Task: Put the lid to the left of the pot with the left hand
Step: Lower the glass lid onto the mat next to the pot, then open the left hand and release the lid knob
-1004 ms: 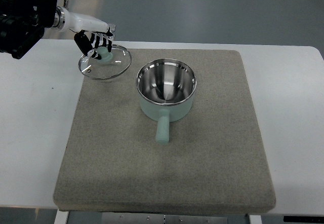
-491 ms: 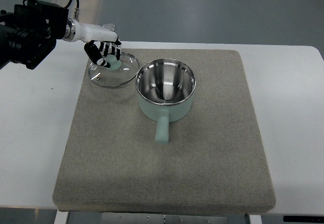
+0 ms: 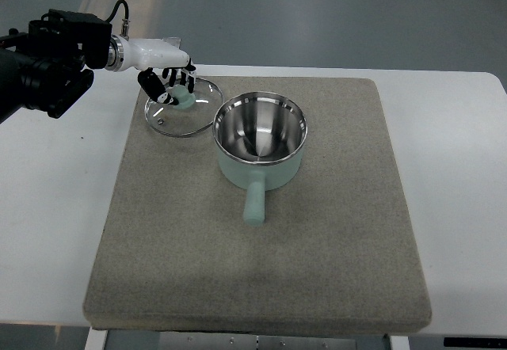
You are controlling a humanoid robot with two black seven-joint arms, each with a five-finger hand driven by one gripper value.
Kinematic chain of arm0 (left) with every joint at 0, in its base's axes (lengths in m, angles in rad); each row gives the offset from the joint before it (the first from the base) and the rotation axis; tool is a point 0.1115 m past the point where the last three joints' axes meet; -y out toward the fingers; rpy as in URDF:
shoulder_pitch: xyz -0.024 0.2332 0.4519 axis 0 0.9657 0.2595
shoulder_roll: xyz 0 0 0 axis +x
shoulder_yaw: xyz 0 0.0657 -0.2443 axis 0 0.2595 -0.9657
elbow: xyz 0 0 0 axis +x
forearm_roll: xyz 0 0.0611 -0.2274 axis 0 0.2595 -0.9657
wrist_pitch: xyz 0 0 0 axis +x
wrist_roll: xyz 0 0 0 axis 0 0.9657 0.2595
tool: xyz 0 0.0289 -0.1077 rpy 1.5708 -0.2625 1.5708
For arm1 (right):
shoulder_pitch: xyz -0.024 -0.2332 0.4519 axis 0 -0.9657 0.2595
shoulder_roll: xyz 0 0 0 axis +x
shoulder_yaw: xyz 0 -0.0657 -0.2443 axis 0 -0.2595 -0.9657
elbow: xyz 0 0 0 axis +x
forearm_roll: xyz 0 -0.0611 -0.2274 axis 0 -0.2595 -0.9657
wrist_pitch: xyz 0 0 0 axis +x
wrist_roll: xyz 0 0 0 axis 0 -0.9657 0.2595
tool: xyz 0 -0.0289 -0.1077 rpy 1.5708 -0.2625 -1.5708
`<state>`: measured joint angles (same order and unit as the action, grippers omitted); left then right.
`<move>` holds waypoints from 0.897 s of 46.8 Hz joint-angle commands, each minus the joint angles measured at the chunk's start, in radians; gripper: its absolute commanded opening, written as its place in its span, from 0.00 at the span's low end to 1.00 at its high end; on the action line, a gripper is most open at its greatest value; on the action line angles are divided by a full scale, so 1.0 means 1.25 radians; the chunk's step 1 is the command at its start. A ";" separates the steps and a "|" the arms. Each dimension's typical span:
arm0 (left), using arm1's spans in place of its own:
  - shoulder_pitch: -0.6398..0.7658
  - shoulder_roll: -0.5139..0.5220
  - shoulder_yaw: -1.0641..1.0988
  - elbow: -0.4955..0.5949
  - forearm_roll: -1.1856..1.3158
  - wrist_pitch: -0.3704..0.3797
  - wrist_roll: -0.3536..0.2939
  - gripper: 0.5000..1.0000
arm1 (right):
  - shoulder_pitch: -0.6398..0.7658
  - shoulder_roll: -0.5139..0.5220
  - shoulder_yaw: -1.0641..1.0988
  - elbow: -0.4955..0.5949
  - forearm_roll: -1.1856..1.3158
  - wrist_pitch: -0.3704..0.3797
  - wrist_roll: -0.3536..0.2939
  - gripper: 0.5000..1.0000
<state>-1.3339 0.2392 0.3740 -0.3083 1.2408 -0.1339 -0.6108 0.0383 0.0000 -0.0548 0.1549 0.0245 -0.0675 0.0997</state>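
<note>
One glass lid [image 3: 183, 107] sits over the far left corner of the grey mat [image 3: 333, 271], just beside the mint pot [image 3: 260, 141], its rim close to the pot's wall; whether they touch I cannot tell. The left hand [image 3: 168, 81] has its dark fingers [image 3: 157, 89] curled around the lid's mint knob [image 3: 183, 97]. The lid is probably rigid, fairly light, slick and breakable, with a metal rim; the knob is the sensible place to hold it, and it should be set down gently and flat. No brand, label or writing is legible on lid, pot or mat.
</note>
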 commanded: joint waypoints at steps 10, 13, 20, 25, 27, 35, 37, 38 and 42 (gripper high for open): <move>0.008 0.000 0.001 -0.004 0.001 0.000 0.000 0.13 | 0.000 0.000 0.001 0.000 0.000 0.000 0.000 0.84; 0.008 0.000 0.001 -0.004 0.000 0.003 0.000 0.51 | 0.000 0.000 0.001 0.000 0.000 0.000 0.000 0.84; 0.013 0.001 0.001 -0.004 0.001 0.007 0.000 0.87 | 0.000 0.000 0.000 0.000 0.000 0.000 0.000 0.84; 0.013 0.001 0.001 -0.004 0.001 0.007 0.000 0.95 | 0.000 0.000 0.000 0.000 0.000 0.000 0.000 0.84; 0.013 0.000 0.001 -0.004 0.001 0.007 0.000 0.95 | 0.000 0.000 0.000 0.000 0.000 0.000 0.000 0.84; 0.012 0.001 0.001 -0.004 0.000 0.007 0.000 0.96 | 0.000 0.000 0.000 0.000 0.000 0.000 0.000 0.84; 0.012 0.001 0.001 -0.004 -0.002 0.007 0.000 0.96 | 0.000 0.000 0.000 0.000 0.000 0.000 0.000 0.84; 0.012 0.001 0.000 -0.003 -0.002 0.007 0.000 0.96 | 0.000 0.000 0.001 0.000 0.000 0.000 0.000 0.84; 0.012 0.005 -0.006 -0.001 -0.003 0.009 0.000 0.98 | 0.000 0.000 0.000 0.000 0.000 0.000 0.000 0.84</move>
<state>-1.3180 0.2415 0.3722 -0.3127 1.2378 -0.1256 -0.6109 0.0384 0.0000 -0.0541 0.1549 0.0245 -0.0675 0.0997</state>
